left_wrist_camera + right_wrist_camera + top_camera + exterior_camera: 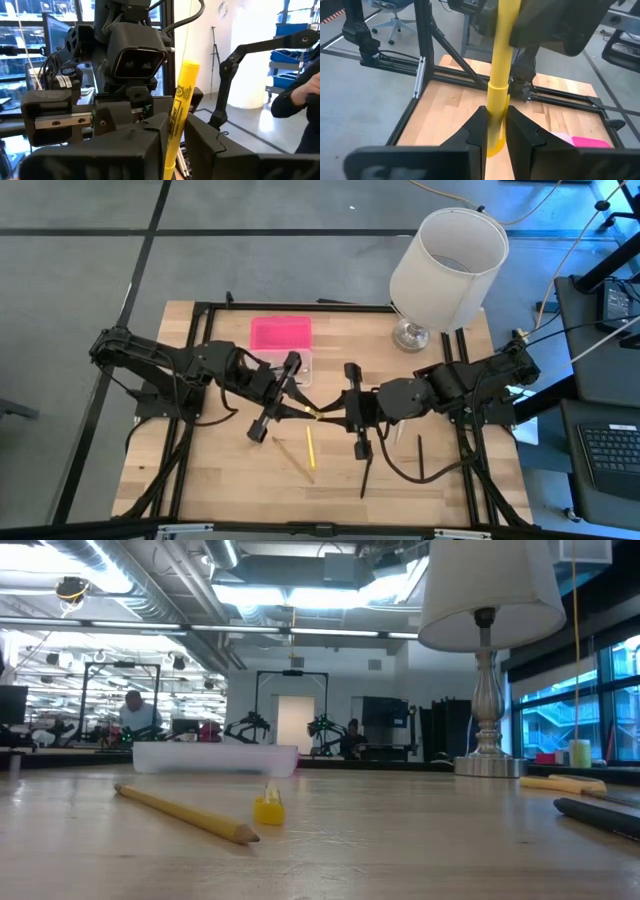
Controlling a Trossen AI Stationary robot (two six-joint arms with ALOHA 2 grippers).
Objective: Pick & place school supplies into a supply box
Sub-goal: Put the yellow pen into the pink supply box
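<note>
Yellow plastic fills both wrist views: a yellow highlighter (181,105) is clamped in the left claw (175,135) and at the same time in the right claw (494,131), each pair of fingers closed on it. The high view shows only a short yellow piece (316,414) between the two claws, left claw (306,408) and right claw (338,416), near the middle of the table (200,480). The low view does not show the claws at all.

In the high view the highlighter's long axis is seen nearly end-on, one end up and one end down.

The supply box (281,338) lies near the far edge with its pink lid (281,332); in the low view it is a pale flat case (215,758). A yellow pencil (310,448) lies toward the near edge, its axis from far to near, with a wooden pencil (292,459) beside it at a slant and a black pen (366,478) to the right. Another dark pen (420,457) lies closer to the right edge. The low view shows the near end of the yellow stick lying beside the wooden pencil (185,813).

The table is of light wood in a black frame. A white lamp (447,260) stands at the far right corner. Behind is a room with desks, and a person (136,716) sits far off.
</note>
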